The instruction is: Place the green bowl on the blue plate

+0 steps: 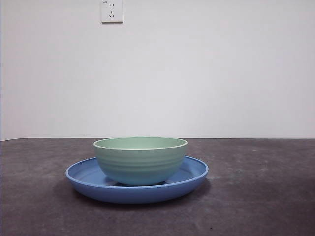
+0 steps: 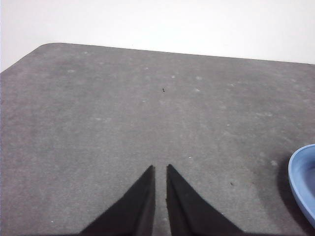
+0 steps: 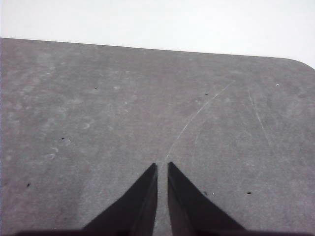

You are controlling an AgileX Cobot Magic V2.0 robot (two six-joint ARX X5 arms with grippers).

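Note:
The pale mint-green bowl stands upright inside the wide blue plate at the middle of the dark table in the front view. A part of the plate's rim shows at the edge of the left wrist view. My left gripper is shut and empty above bare table, apart from the plate. My right gripper is shut and empty above bare table; neither bowl nor plate shows in its view. Neither arm shows in the front view.
The dark grey table runs to a white wall behind. A white wall socket sits high on the wall. The table's rounded corners show in both wrist views.

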